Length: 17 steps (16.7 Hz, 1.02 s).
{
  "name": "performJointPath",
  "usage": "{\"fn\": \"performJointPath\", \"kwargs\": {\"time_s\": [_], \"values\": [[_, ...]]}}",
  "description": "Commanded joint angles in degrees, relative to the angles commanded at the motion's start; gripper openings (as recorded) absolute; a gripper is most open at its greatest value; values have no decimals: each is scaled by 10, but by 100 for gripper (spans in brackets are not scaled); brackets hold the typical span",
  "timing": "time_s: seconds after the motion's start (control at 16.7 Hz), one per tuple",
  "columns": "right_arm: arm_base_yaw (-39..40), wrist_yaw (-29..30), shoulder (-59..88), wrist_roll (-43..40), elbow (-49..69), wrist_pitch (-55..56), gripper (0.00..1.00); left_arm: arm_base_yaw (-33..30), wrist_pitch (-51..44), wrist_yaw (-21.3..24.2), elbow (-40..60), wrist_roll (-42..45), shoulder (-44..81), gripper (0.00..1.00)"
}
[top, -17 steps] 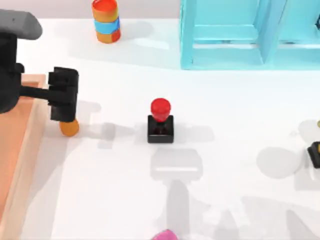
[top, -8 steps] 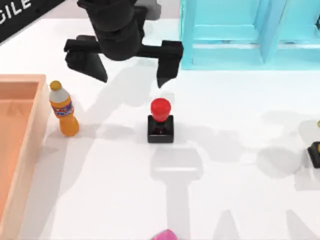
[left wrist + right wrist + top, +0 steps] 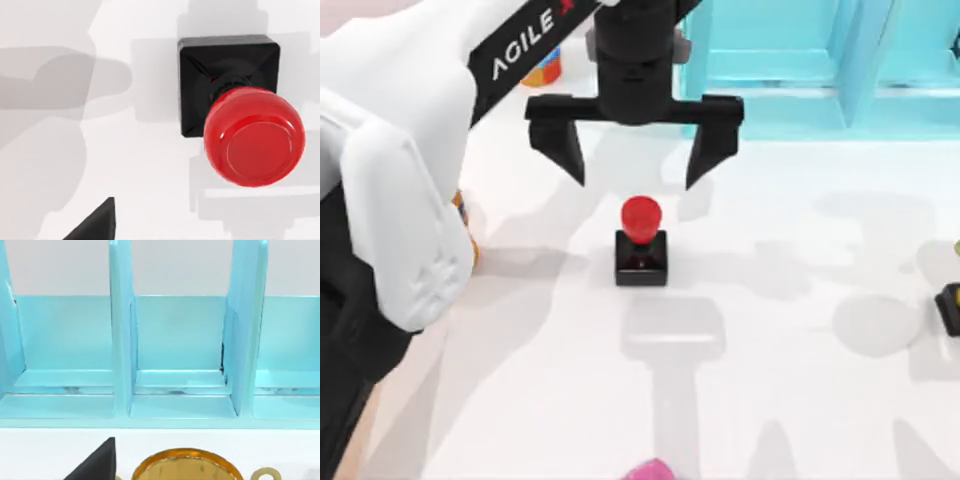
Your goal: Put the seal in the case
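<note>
The seal (image 3: 642, 240), a red round knob on a black square block, stands upright at the table's middle. My left gripper (image 3: 635, 168) hangs open just behind and above it, its two black fingers spread wider than the block and touching nothing. In the left wrist view the seal (image 3: 240, 115) lies close below, with one black fingertip (image 3: 95, 225) off to its side. The case at the table's left is hidden under my left arm. One dark fingertip (image 3: 95, 465) of my right gripper shows in the right wrist view, away from the seal.
A cyan shelf (image 3: 770, 80) with open compartments stands at the back right. A sliver of an orange bottle (image 3: 460, 215) peeks out beside my left arm. A black-based object (image 3: 950, 300) sits at the right edge, a pink thing (image 3: 650, 470) at the front.
My left arm has swung from the table's left side across to the middle. Its open gripper now hangs right behind the seal, and the arm covers the orange bottle and the case.
</note>
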Motion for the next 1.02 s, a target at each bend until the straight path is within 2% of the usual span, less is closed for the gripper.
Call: {"fn": "performJointPath", "kwargs": {"time_s": [0.24,0.66,1.02], "values": [[0,0,0,0,0,0,100,-2,-38,0,73,-27,32,100],[0,0,0,0,0,0,100,1,-37,0,74,-28,31,100],[0,0,0,0,0,0,100,1,52,0,-38,-26,10,100]]}}
